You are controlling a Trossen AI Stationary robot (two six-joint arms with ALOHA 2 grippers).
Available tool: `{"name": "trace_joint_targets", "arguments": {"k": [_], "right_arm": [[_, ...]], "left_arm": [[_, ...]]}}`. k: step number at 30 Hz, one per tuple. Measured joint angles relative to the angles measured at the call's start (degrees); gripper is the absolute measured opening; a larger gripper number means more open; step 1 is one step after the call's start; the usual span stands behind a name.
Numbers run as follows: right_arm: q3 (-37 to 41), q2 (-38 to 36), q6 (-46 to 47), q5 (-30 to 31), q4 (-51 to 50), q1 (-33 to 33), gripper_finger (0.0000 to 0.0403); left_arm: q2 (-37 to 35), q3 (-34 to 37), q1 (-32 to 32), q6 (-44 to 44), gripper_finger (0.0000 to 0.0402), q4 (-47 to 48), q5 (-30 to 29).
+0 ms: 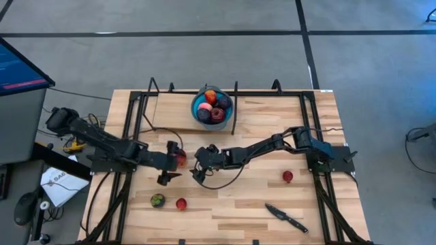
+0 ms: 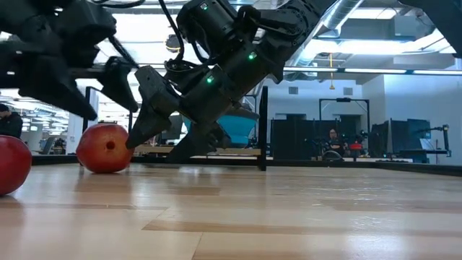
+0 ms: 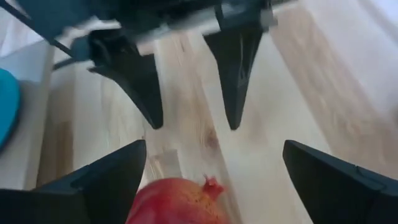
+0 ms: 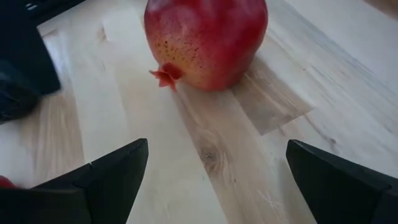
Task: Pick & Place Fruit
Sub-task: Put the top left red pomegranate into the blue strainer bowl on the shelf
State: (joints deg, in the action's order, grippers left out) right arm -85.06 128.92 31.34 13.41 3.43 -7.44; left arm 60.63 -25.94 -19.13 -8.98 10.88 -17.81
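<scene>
high view: over the table [image 1: 231,204], the left gripper [image 1: 174,165] hovers with jaws wide above the pomegranate [image 1: 180,158], which rests on the wood and is not held. just to its right, the right gripper [image 1: 198,167], jaws equally wide and empty, faces the fruit, its crown pointing that way. the left arm is nearer; the blue bowl [image 1: 195,107] lies beyond.
</scene>
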Motion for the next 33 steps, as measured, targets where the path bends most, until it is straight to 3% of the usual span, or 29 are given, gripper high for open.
{"name": "trace_joint_targets", "arguments": {"k": [6,11,20,33], "right_arm": [[0.0,0.0,0.03,0.02,-0.03,-0.26,0.0376],[0.0,0.0,-0.27,0.0,-0.15,-0.4,0.0376],[-0.02,0.0,-0.33,-0.01,-0.29,-0.48,0.0376],[-0.06,0.0,-0.47,-0.02,-0.37,-1.19,0.0376]], "left_arm": [[7.49,-3.46,2.66,-2.99,0.0376,7.42,0.19],[10.52,-5.82,4.85,-7.63,0.0375,7.78,0.18],[10.68,-11.46,8.75,-9.02,0.0374,18.35,1.69],[13.2,-11.54,13.03,-15.32,0.0379,21.29,5.97]]}}
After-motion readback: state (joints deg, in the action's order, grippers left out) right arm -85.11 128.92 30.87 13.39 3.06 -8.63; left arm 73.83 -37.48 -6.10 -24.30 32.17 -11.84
